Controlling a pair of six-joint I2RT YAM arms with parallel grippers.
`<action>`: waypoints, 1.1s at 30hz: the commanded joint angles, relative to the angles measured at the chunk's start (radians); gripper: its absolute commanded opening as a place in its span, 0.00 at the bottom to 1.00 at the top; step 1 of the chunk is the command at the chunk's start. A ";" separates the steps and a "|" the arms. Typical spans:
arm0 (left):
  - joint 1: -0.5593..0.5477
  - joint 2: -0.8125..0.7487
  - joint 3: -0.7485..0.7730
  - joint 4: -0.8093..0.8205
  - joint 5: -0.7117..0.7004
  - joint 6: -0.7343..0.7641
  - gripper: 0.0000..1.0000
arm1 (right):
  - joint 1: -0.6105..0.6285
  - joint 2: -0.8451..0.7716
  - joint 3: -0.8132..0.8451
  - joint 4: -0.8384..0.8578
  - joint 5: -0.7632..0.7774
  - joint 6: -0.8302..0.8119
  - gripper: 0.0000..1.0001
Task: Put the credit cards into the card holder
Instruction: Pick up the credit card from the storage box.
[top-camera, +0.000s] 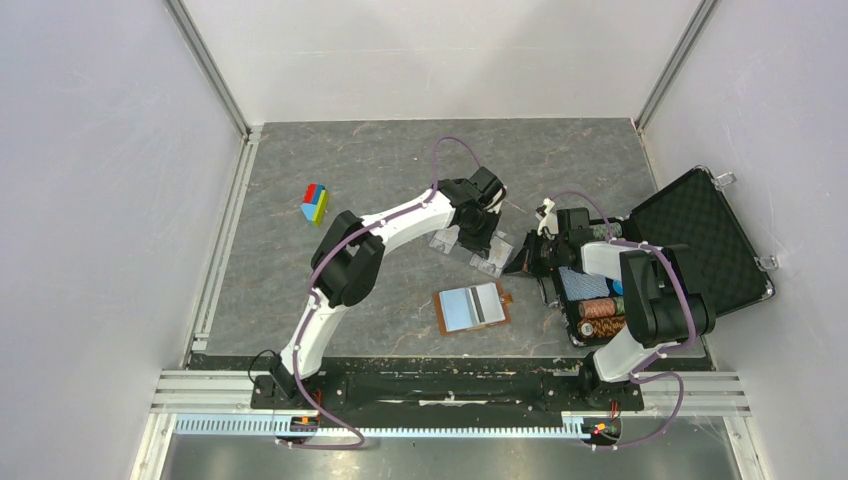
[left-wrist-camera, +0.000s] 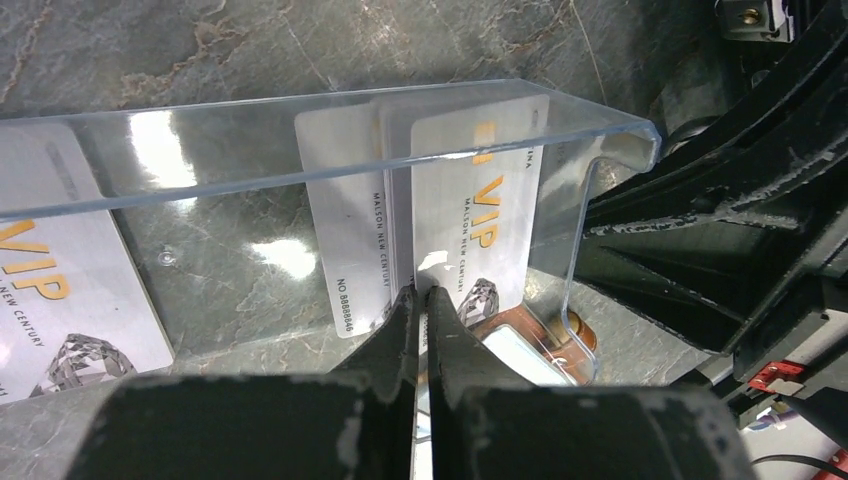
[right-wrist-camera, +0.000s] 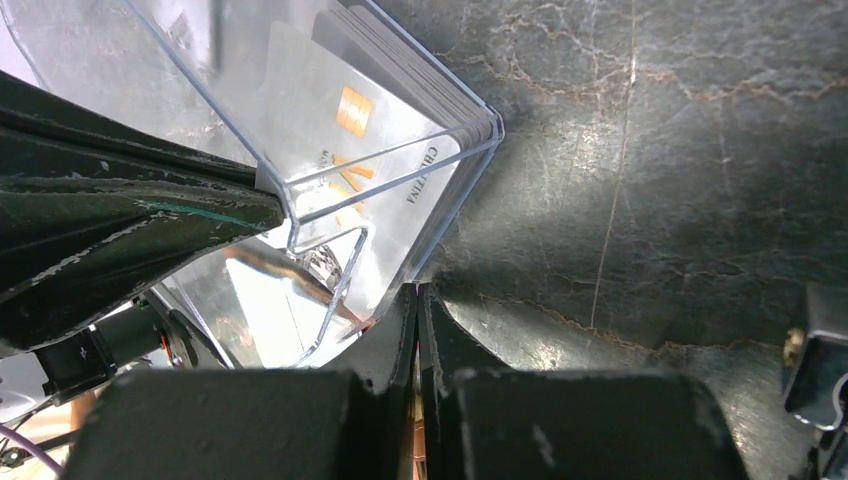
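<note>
Grey marbled table (top-camera: 400, 160), clear tray (left-wrist-camera: 200, 155) holding credit cards (left-wrist-camera: 480, 220), left hand (left-wrist-camera: 420, 292) pinched on one, right hand (right-wrist-camera: 417, 290) closed, empty.

Left wrist view: the closed fingers (left-wrist-camera: 395, 335) of the left gripper (left-wrist-camera: 417, 295) cover the bottom edge of the cards (left-wrist-camera: 470, 220), so we cannot tell if one is pinched. A card (left-wrist-camera: 70, 290) at left is cut off by the frame edge. Top view: we see the left arm covering most of the tray (top-camera: 492, 263), and the gripper tips show beyond the wrist. Right wrist view: the tray runs off the top and the card print is partly blurred.
</note>
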 joint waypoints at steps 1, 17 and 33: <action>-0.026 -0.021 0.044 -0.015 -0.008 0.020 0.02 | 0.005 0.002 0.013 0.028 -0.010 -0.012 0.00; -0.038 -0.057 0.037 0.078 0.145 0.002 0.25 | 0.005 -0.033 0.016 0.028 -0.003 -0.009 0.00; 0.012 -0.382 -0.158 0.165 -0.048 -0.072 0.02 | 0.004 -0.269 0.141 -0.185 0.073 -0.079 0.47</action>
